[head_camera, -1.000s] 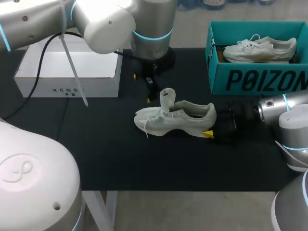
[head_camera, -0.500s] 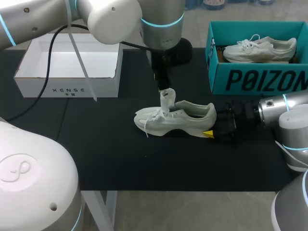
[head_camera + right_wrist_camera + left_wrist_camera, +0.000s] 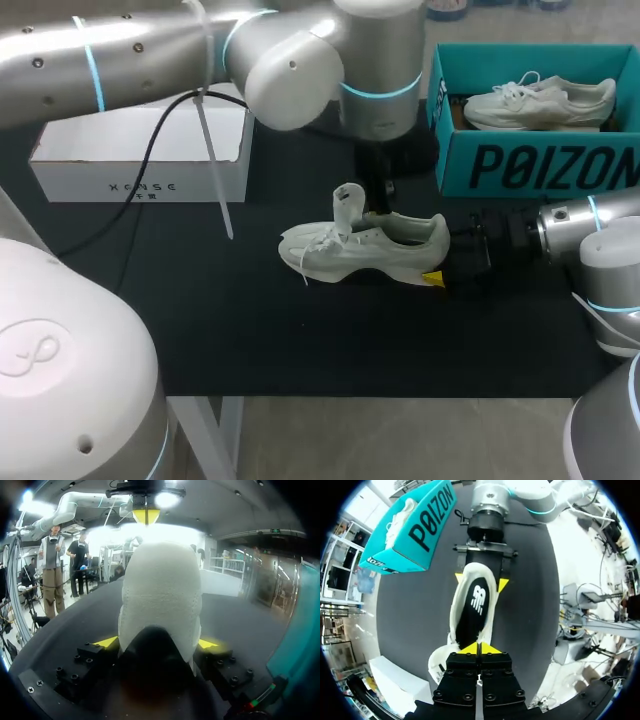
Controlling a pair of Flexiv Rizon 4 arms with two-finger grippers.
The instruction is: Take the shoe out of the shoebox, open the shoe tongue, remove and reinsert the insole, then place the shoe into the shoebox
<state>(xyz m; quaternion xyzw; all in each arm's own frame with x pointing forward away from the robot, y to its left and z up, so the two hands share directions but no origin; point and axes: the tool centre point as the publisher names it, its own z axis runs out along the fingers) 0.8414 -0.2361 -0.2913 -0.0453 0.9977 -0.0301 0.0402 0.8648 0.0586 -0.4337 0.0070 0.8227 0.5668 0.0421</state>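
A pale grey-white shoe (image 3: 370, 248) lies on its sole mid-table, toe to the left, its tongue (image 3: 347, 200) standing upright. My right gripper (image 3: 445, 256) is shut on the shoe's heel (image 3: 160, 595), a yellow tip on each side (image 3: 157, 642). My left arm reaches across from the left, and its gripper (image 3: 385, 188) hangs just above the shoe's opening. Its yellow tips are pressed together (image 3: 479, 649) over the front end of the black insole (image 3: 474, 607), with nothing visibly between them. The teal shoebox (image 3: 530, 165) stands at the back right with a second shoe (image 3: 540, 102) inside.
A white open box (image 3: 140, 175) sits at the back left, under my left arm. A cable and a white strap hang from that arm over the table's left half. The black mat in front of the shoe is bare.
My left arm swung rightward from behind the tongue to above the shoe's opening, and its fingers closed. The shoe and my right gripper stayed put.
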